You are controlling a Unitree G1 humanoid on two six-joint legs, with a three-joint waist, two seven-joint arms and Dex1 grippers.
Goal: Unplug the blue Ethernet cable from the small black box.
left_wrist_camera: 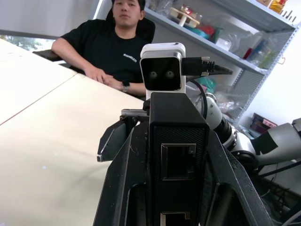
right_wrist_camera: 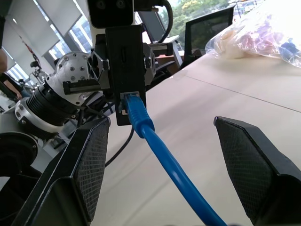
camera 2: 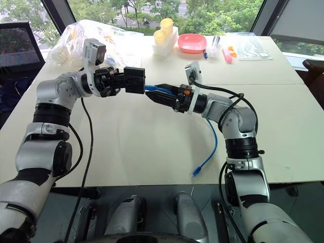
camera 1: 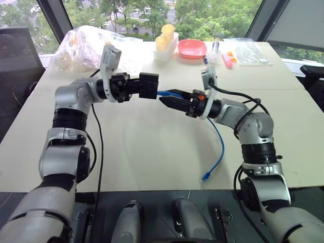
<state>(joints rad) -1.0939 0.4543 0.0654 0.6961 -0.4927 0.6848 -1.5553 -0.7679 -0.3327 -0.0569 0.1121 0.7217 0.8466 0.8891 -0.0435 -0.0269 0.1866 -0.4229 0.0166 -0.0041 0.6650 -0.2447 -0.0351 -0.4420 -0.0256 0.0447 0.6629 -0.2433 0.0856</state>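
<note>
My left gripper (camera 1: 146, 86) is shut on the small black box (camera 1: 149, 85), holding it level above the table. The left wrist view shows the box (left_wrist_camera: 178, 141) clamped between the two fingers, with an empty port facing the camera. The blue Ethernet cable (right_wrist_camera: 160, 155) is plugged into a port on the box's (right_wrist_camera: 124, 56) other face. My right gripper (camera 1: 167, 99) is open, its fingers (right_wrist_camera: 89, 165) standing wide on either side of the cable just behind the plug, without touching it. From there the cable (camera 1: 221, 144) hangs down, and its free plug (camera 1: 206, 176) lies near the table's front edge.
Along the back of the beige table (camera 1: 147, 152) are crumpled plastic bags (camera 1: 81, 48), yellow cups in a white holder (camera 1: 165, 40), a pink bowl (camera 1: 192, 48) and small pink items (camera 1: 227, 61). A person (left_wrist_camera: 113, 52) sits at the table's side, with shelves behind.
</note>
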